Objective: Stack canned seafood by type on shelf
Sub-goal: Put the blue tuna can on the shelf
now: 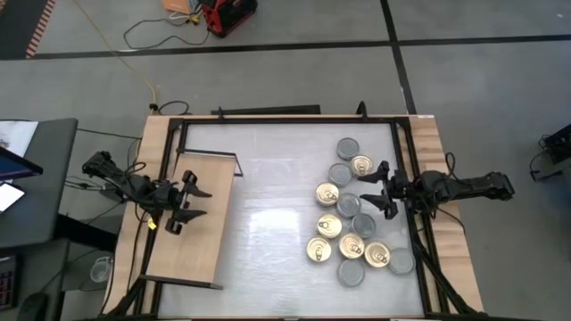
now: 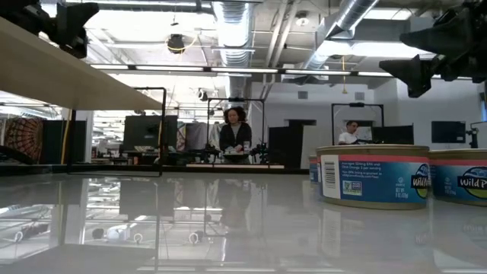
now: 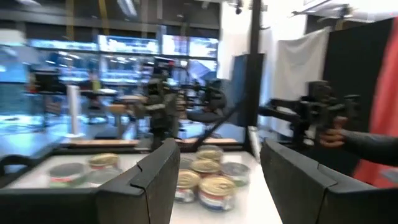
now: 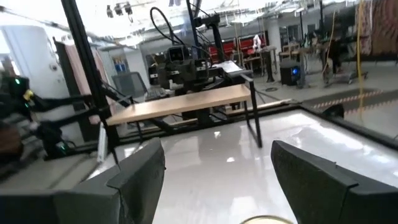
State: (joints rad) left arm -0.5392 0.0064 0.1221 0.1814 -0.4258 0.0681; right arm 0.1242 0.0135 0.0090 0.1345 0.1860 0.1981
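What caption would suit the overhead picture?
Two open grippers, left above the empty shelf, right over clustered tins.

Bright, even light falls from ceiling fixtures. The glossy white tabletop (image 1: 277, 192) throws back a pale glare patch near its middle and mirrors the room in the low view. Both wrist views are soft with blur, the left one worst. The nearest tins (image 2: 373, 176) look sharp.

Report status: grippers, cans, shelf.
Left gripper open, empty, over the shelf. Right gripper open, empty, above the tins. All tins on the white tabletop, none shelved. Nothing blocking.
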